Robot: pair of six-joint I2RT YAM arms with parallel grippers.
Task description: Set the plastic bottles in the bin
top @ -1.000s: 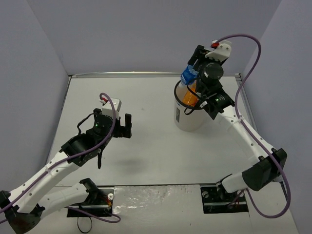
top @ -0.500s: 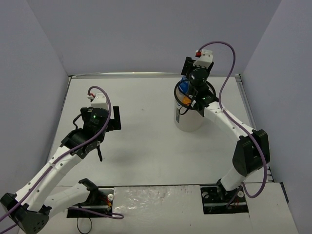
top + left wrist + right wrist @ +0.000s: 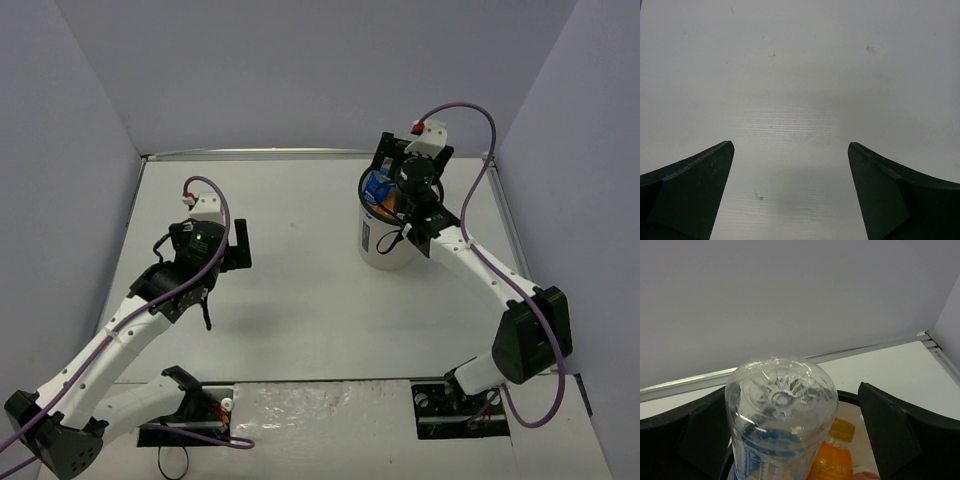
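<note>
at the left, the left gripper [image 3: 790,148] hangs over the bare white desk [image 3: 300,300] with its jaws wide apart and nothing between them; no bottle lies on the desk in the overhead view, so this arm seems to have nothing left to fetch; towards the right stands the bin [image 3: 385,250], white with a dark rim; the grey label patch [image 3: 368,238] on its wall is too small to read; the right gripper [image 3: 794,389] sits just above the bin's mouth, jaws spread wider than the blue-labelled bottle [image 3: 780,410] between them, not clamped on it; that bottle is neck down in the bin, its clear ribbed base up towards the wrist camera; its blue label shows no writing that can be made out; beside it, lower in the bin, is the orange bottle [image 3: 832,462] with its orange cap; the other bottles cannot be seen from here; by my judgement the task is at or very near its end, with only the right arm to lift clear.
</note>
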